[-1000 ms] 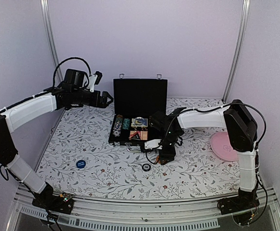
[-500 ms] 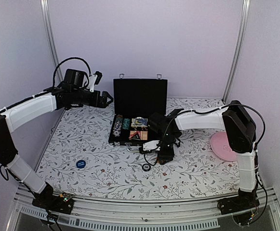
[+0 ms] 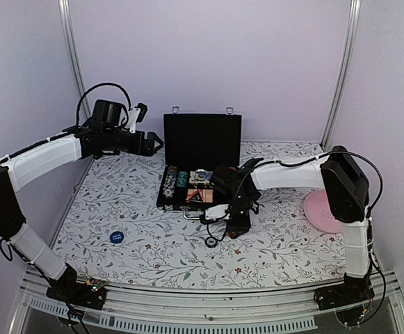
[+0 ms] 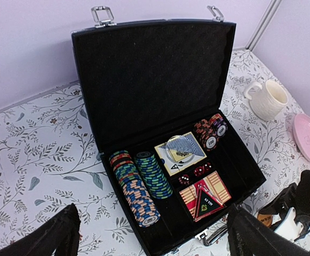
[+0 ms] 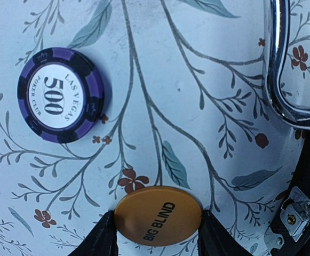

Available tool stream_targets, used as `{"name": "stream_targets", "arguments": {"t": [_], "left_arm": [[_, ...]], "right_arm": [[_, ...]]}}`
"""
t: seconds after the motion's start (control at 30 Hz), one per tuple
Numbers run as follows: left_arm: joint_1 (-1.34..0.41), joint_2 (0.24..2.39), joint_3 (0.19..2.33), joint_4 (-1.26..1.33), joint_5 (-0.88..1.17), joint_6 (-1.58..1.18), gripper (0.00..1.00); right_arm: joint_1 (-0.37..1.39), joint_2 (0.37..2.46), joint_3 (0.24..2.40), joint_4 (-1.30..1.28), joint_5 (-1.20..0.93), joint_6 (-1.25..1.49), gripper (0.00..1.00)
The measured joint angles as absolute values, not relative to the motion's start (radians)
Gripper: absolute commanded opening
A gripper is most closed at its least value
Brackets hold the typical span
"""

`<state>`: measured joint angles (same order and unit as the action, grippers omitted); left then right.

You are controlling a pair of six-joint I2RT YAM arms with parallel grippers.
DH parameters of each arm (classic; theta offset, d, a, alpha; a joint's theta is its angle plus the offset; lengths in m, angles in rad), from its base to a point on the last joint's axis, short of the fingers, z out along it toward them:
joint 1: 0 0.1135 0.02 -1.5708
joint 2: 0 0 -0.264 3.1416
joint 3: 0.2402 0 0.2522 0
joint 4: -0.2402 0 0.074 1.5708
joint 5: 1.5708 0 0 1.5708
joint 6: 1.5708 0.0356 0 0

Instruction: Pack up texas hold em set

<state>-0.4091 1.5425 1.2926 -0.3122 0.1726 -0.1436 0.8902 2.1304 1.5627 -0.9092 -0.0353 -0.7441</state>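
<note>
My right gripper (image 5: 157, 237) grips the button (image 5: 158, 215) by both edges, tilted on the table (image 5: 197, 80) near the chip (image 5: 60, 95). My left gripper (image 3: 154, 144) hangs wide open, empty, beside the case (image 3: 202, 139).

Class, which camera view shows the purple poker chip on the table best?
The right wrist view: the purple chip looms large from just above, its 500 and Las Vegas lettering readable. The top external view shows it only as a tiny dark ring near the right arm. The left wrist view misses it.
</note>
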Motion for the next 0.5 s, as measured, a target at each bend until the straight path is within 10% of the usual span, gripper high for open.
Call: {"name": "stream_targets", "arguments": {"t": [0.5], "left_arm": [[-0.406,1.542,1.293,-0.312,0.173,-0.144,0.96]], "right_arm": [[0.902,2.141,1.695,-1.003,-0.051,-0.738,0.35]]}}
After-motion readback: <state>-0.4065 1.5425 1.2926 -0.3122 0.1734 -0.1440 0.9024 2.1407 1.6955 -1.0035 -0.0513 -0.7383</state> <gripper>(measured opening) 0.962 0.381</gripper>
